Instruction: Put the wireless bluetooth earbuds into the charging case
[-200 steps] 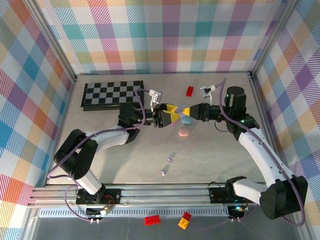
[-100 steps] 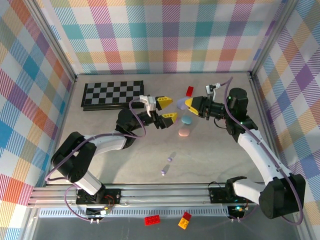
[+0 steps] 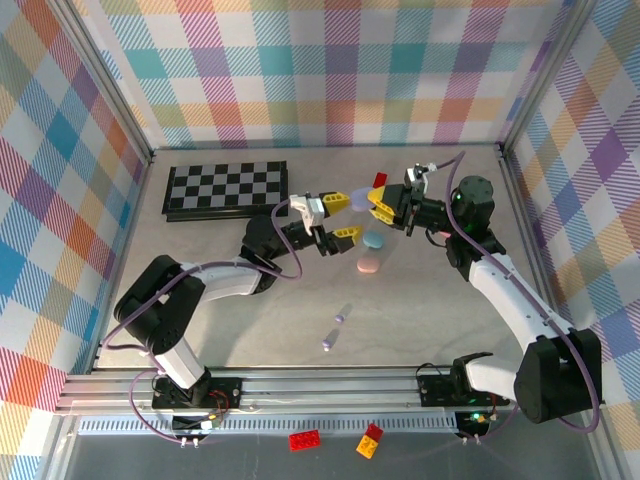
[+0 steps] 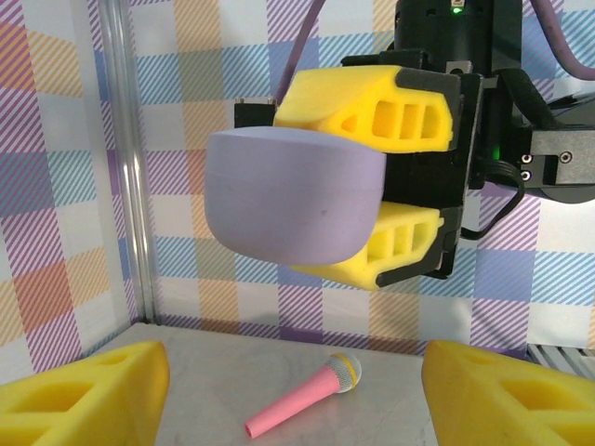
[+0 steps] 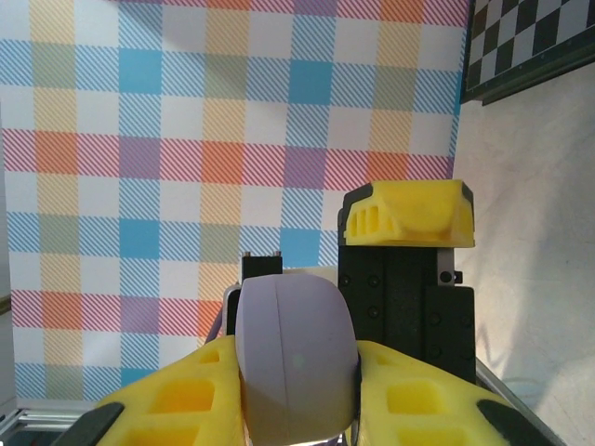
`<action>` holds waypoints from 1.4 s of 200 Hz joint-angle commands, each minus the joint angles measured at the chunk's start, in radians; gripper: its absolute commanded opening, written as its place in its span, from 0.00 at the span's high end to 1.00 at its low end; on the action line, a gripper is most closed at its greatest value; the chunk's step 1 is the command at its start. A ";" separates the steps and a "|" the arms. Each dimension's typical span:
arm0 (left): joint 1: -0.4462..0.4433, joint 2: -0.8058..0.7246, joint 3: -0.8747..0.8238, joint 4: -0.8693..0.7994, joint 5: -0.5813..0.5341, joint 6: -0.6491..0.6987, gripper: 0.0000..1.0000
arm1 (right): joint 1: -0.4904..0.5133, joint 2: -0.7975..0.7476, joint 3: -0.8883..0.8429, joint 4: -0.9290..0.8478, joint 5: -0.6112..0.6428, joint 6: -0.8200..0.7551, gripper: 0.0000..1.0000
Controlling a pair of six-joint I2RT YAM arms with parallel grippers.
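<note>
My right gripper is shut on a lilac charging case, held in the air above the table with its lid closed. In the right wrist view the case is squeezed between my yellow fingers. The left gripper stands open just left of the case, not touching it. In the left wrist view the case hangs ahead of and above the left gripper. Two small purple earbuds lie on the near table.
A blue case and a pink case lie below the grippers. A red brick and a checkerboard sit at the back. A pink toy microphone lies by the wall. Loose bricks lie outside the frame.
A second ago both grippers met at the lilac case. The left gripper stayed open; the right one carried the case up and toward the back.
</note>
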 commanded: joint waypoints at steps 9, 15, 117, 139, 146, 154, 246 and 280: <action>-0.017 0.016 0.051 0.050 0.016 0.030 0.32 | -0.004 -0.001 -0.001 0.044 -0.024 0.011 0.94; -0.018 0.017 0.055 0.051 0.017 0.029 0.33 | -0.003 -0.001 -0.002 0.039 -0.025 0.011 0.94; -0.030 0.008 0.081 0.048 0.030 0.007 0.42 | -0.004 0.023 0.013 -0.035 -0.021 -0.056 0.96; -0.030 0.012 0.083 0.047 0.031 0.003 0.44 | -0.003 0.028 0.016 -0.047 -0.021 -0.066 0.97; -0.030 0.013 0.084 0.047 0.033 0.002 0.46 | -0.003 0.030 0.016 -0.039 -0.023 -0.062 0.97; -0.030 0.014 0.084 0.047 0.033 -0.001 0.47 | -0.003 0.031 0.017 -0.038 -0.023 -0.062 0.97; -0.030 0.022 0.093 0.045 0.033 -0.012 0.52 | -0.002 0.040 0.017 -0.040 -0.028 -0.066 0.98; -0.031 0.028 0.098 0.046 0.040 -0.011 0.52 | 0.000 0.041 0.017 -0.039 -0.027 -0.064 0.98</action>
